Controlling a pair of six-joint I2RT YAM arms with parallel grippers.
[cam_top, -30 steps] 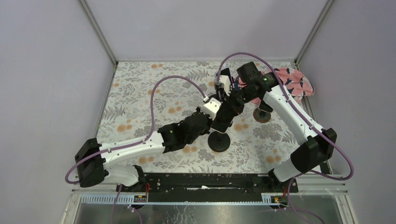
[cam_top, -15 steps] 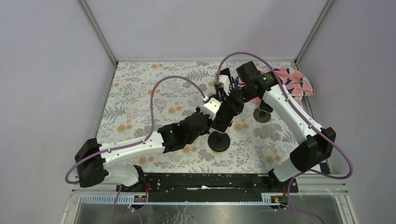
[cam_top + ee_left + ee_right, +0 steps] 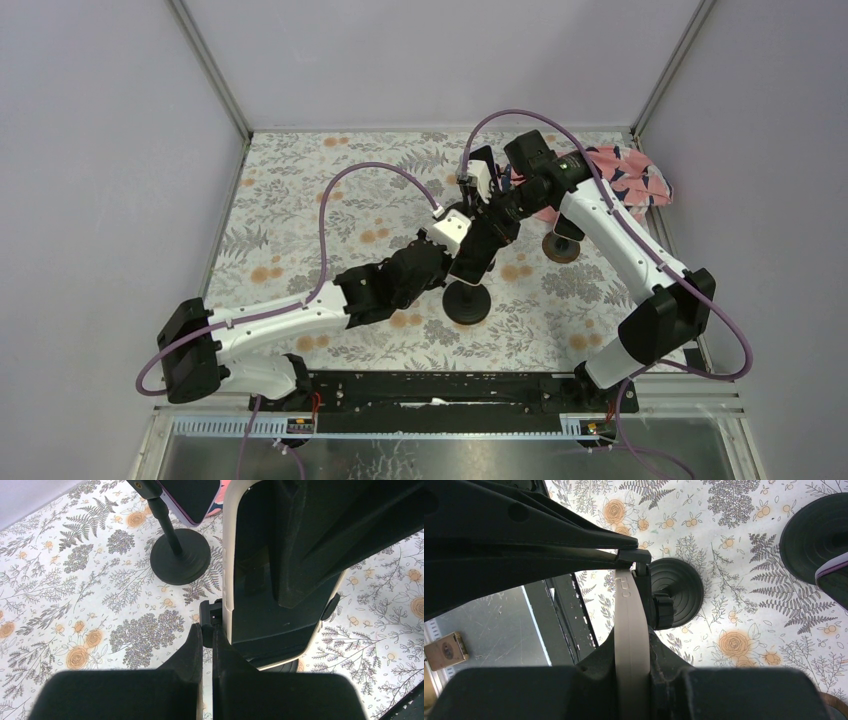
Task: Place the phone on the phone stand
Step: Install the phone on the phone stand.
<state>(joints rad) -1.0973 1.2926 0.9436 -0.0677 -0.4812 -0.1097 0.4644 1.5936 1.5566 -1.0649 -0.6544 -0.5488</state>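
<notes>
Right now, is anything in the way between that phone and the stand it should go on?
Nothing visible does. The right gripper holds the phone right above the phone stand and its round base. The shut left gripper has its tips at a small black clip on the phone's edge, seemingly helping rather than blocking.

No lettering, label or number can be read anywhere.

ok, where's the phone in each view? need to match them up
Top external: phone centre, just above the stand base.
Left wrist: phone right of centre, dark face, cream rim.
Right wrist: phone edge-on at centre, in the right gripper.
Shared landmark: stand base, black disc under the phone; only a sliver in left wrist.
</notes>
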